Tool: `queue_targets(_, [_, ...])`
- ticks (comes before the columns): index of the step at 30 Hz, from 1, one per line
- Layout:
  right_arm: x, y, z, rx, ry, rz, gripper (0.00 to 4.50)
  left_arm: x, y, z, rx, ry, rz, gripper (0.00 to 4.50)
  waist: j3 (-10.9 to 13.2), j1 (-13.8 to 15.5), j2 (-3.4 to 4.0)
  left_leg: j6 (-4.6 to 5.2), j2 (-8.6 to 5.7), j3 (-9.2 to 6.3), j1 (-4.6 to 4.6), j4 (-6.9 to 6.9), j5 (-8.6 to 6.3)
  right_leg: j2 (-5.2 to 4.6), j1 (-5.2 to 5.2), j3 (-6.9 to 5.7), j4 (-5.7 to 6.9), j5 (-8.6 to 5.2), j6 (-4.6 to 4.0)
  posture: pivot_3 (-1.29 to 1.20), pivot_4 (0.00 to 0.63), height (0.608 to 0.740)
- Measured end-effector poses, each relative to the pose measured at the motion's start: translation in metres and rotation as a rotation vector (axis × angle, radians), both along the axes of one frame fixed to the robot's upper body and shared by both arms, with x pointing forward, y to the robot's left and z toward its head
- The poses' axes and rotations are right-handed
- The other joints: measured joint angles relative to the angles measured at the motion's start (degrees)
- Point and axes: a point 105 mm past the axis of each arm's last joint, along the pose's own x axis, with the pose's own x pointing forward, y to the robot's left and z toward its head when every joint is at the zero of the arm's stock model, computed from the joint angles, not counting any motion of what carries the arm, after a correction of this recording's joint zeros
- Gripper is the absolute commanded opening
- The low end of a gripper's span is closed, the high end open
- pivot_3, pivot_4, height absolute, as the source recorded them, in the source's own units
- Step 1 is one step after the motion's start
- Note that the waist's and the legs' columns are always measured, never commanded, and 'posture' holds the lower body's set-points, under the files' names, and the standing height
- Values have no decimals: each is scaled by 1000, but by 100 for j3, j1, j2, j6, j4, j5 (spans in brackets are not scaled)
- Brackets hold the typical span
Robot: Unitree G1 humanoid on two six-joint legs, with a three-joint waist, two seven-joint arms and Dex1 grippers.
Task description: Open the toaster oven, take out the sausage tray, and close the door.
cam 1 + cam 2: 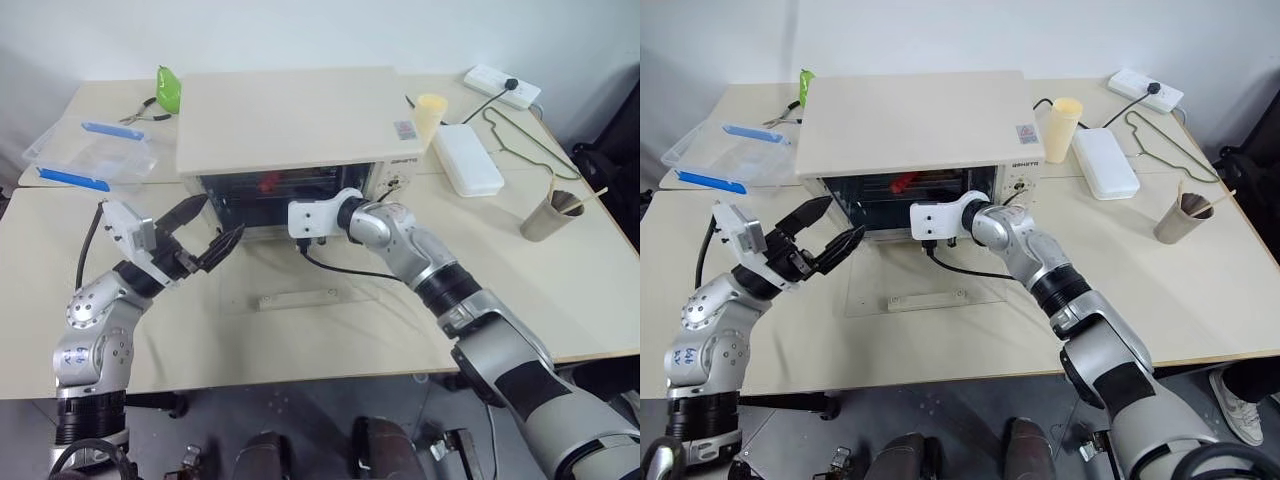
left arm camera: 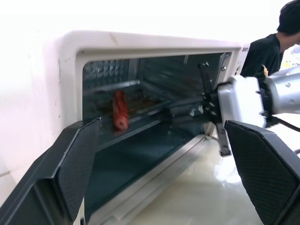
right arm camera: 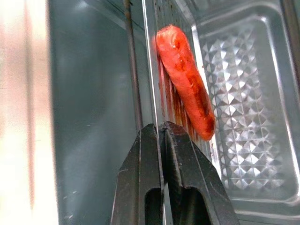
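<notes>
Toaster oven: matt cream-white casing, shiny embossed metal lining. Door: clear glossy glass, lying flat. Sausage tray: thin bright metal, streaked brown; sausage glossy red. Right gripper: matt black fingers. Left gripper: black textured pads. Table: smooth matt beige.

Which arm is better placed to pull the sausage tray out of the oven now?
Right. The right gripper is inside the open oven, shut on the tray edge by the sausage. The left gripper hangs open outside, in front of the oven.
</notes>
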Motion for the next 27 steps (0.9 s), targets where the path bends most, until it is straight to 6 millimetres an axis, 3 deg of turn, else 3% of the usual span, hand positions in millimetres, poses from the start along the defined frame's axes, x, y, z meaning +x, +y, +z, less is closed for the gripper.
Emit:
queue_targets(10, [-11, -1, -2, -11, 34, 47, 34, 7, 5, 2, 4, 1, -16, 4500, 0, -1, -1, 0, 0, 0, 0, 0, 0, 0, 0, -1, 0, 0, 0, 0, 150, 740])
queue_targets(27, [-71, -38, -20, -24, 92, 148, 34, 14, 4, 0, 10, 29, -75, 4500, 2, 198, -3, 1, -4, 3, 1, 15, 0, -1, 6, 3, -4, 0, 0, 0, 150, 740])
